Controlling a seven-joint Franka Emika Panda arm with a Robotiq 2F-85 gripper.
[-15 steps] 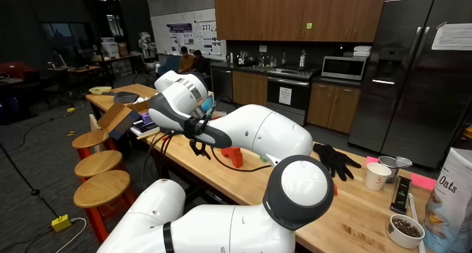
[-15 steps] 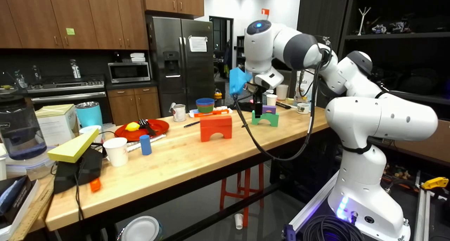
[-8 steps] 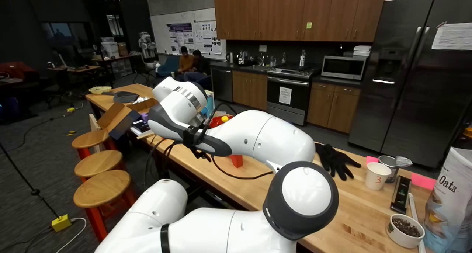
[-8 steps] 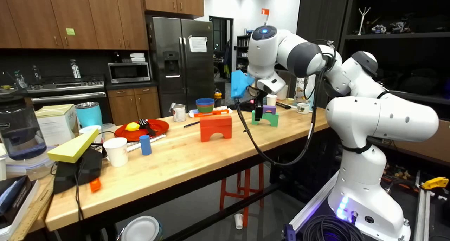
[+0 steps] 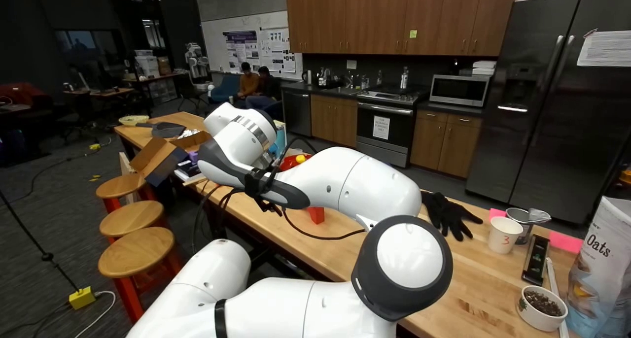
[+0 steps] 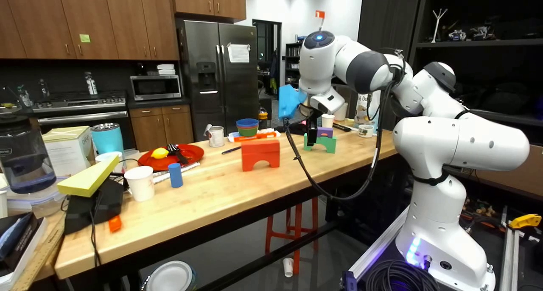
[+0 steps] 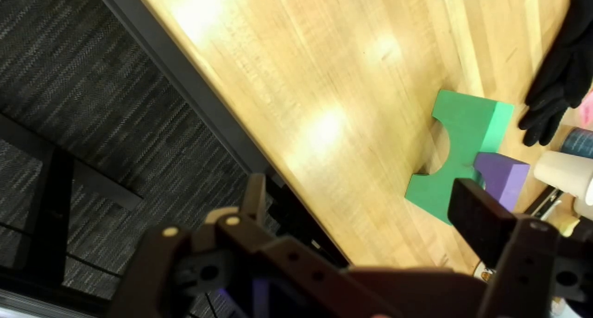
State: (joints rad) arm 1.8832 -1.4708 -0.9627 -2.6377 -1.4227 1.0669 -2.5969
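Evidently the claw (image 7: 361, 193) is spread wide, nothing gripped. Near it on the worktop (image 7: 287, 54), a green arch block (image 7: 458, 128) is partly hidden by one finger (image 7: 479, 218), a purple block (image 7: 502, 174) seemingly perched on top. If the claw is lowered off-centre, the purple block could be toppled. Well apart from the claw, "3" is read on a cup (image 5: 504, 235), "Oats" on a bag (image 5: 599, 269).

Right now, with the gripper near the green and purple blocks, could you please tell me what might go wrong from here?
One finger of the open gripper overlaps the green arch block in the wrist view, so lowering it might strike that block. The purple block, apparently resting on the green one, might then topple. The black cable, looping loosely in front of the table in an exterior view, might also snag during a swing.
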